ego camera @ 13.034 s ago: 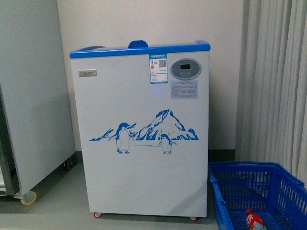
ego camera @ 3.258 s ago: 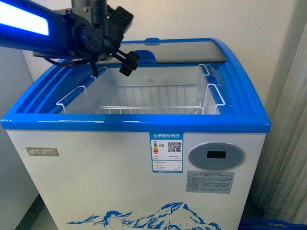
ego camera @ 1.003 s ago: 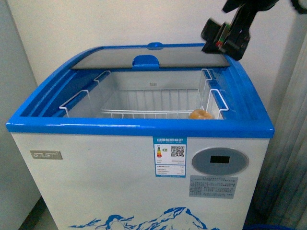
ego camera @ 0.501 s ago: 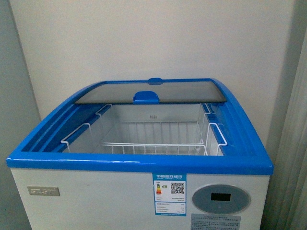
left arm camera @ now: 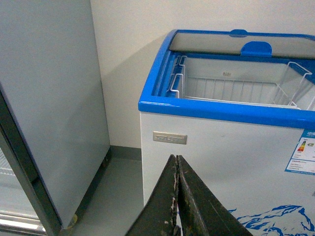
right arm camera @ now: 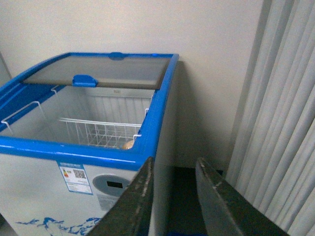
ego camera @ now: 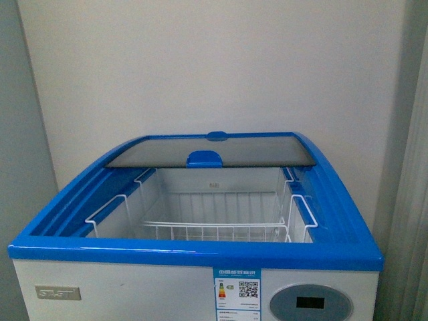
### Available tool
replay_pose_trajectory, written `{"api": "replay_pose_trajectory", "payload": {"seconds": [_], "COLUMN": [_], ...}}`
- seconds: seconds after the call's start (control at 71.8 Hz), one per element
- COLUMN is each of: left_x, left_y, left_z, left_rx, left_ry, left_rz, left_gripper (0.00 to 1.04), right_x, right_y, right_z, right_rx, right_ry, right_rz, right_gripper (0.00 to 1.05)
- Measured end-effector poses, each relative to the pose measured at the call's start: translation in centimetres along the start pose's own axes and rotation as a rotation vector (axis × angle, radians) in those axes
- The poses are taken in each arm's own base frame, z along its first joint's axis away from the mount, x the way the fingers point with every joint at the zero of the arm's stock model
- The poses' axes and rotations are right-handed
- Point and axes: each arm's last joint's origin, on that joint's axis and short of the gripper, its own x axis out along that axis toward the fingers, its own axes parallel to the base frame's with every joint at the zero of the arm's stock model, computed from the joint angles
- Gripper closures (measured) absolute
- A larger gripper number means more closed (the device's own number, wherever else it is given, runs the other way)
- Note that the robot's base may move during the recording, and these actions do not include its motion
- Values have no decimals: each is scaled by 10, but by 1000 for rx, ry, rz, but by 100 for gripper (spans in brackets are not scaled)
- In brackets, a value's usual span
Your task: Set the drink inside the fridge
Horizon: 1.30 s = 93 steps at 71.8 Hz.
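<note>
A: Chest freezer [ego camera: 134, 294], blue rim, stands against the wall; sliding glass lid [ego camera: 214, 151] pushed to the back, wire basket [ego camera: 214, 231] exposed.

B: Drink?

A: Small orange-tan shape [right arm camera: 129, 144] low in the basket, right wrist view only. Likely the drink; can't confirm.

B: Grippers?

A: Left gripper [left arm camera: 177, 196] clenched, empty. Right gripper [right arm camera: 172, 196] released, empty.

B: Risk?

A: Lid left open: cold escapes.
</note>
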Motion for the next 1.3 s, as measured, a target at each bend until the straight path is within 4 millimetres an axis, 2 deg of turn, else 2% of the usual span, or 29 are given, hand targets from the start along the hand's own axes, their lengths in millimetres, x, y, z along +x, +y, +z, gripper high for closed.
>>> {"api": "replay_pose_trajectory", "payload": {"seconds": [0.07, 0.501, 1.1, 1.295], "left_x": [0, 0, 0, 0], "left_y": [0, 0, 0, 0], "left_z": [0, 0, 0, 0], "left_rx": [0, 0, 0, 0], "left_ry": [0, 0, 0, 0], "left_rz": [0, 0, 0, 0], "left_gripper": [102, 102, 102, 102], "right_x": [0, 0, -1, -1], "right_y": [0, -1, -1, -1], "right_z": [-12, -69, -96, -96], "right_rx": [-5, -5, -5, -5], "right_ry": [-1, 5, -2, -10], "right_rz": [0, 1, 2, 0], "right_gripper": [103, 102, 102, 102]}}
